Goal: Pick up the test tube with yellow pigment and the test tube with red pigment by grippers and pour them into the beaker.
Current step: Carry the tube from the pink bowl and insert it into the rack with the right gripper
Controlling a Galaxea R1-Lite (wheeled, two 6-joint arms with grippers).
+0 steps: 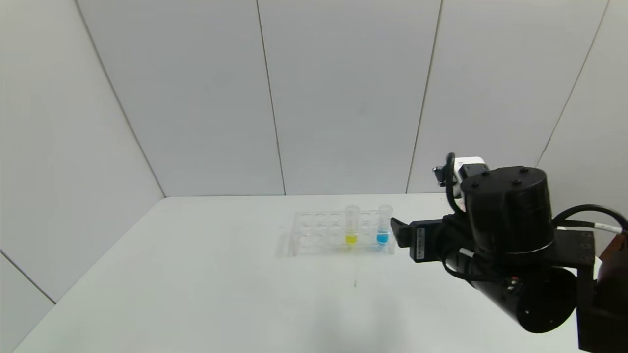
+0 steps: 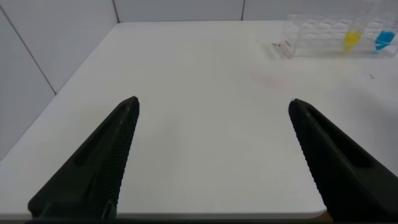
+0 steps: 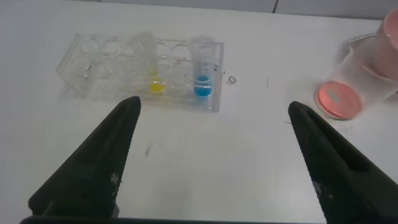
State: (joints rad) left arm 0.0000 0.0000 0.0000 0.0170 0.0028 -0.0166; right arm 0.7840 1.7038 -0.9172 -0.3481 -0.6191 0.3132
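The test tube with yellow pigment (image 1: 351, 227) stands upright in a clear rack (image 1: 314, 238) at mid-table, and also shows in the right wrist view (image 3: 153, 79) and the left wrist view (image 2: 352, 39). My right gripper (image 1: 400, 231) hovers just right of the rack, open and empty (image 3: 214, 106), facing the rack. The clear beaker (image 3: 359, 78), with a pinkish-red layer at its base, stands off to the rack's side in the right wrist view. My left gripper (image 2: 214, 104) is open and empty over bare table, far from the rack. The test tube with red pigment is out of view.
A blue-liquid tube (image 1: 383, 226) stands in the rack next to the yellow one, nearest my right gripper. A pink bowl (image 3: 388, 31) sits behind the beaker. White walls enclose the table (image 1: 196, 274) at the back and left.
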